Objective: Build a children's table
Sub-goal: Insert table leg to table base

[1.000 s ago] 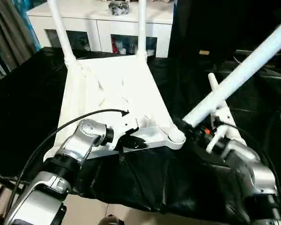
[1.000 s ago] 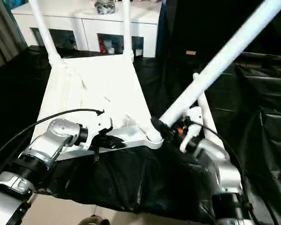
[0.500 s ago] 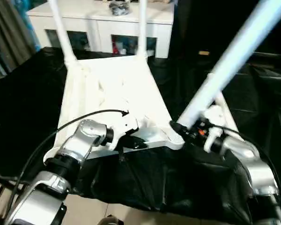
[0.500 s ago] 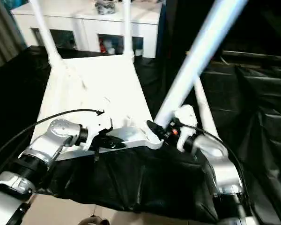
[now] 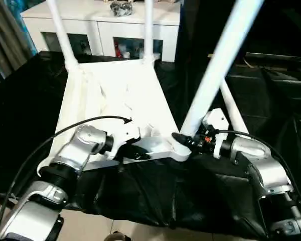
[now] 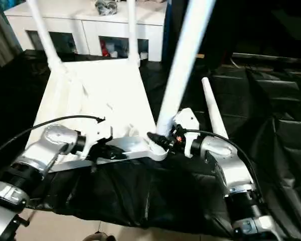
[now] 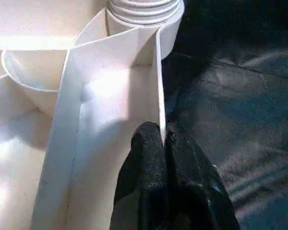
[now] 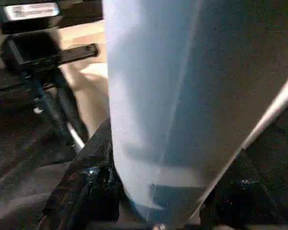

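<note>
My right hand is clamped round the lower end of the leg I am fitting, and that end sits at the near right corner socket of the upturned tabletop, which lies rim-up on the black-draped surface. Everything turns on the leg's long axis: it rises from the socket and leans up and away toward my right, not yet as upright as the two far legs, so I judge it needs more tilting toward vertical before it will seat. The right hand is the one at the socket. My left hand is pressed shut, pinching the thin rim wall of the tabletop on the near edge, just beside that same corner, steadying it. A fourth leg lies flat on the surface to the right of the tabletop, behind my right forearm.

Compared with a second ago, the leg has swung markedly: then it lay back at a low slant toward the upper right, now it stands much steeper, and my right hand has come in closer to the corner. The left hand has kept its pinch on the rim in the same place
</note>
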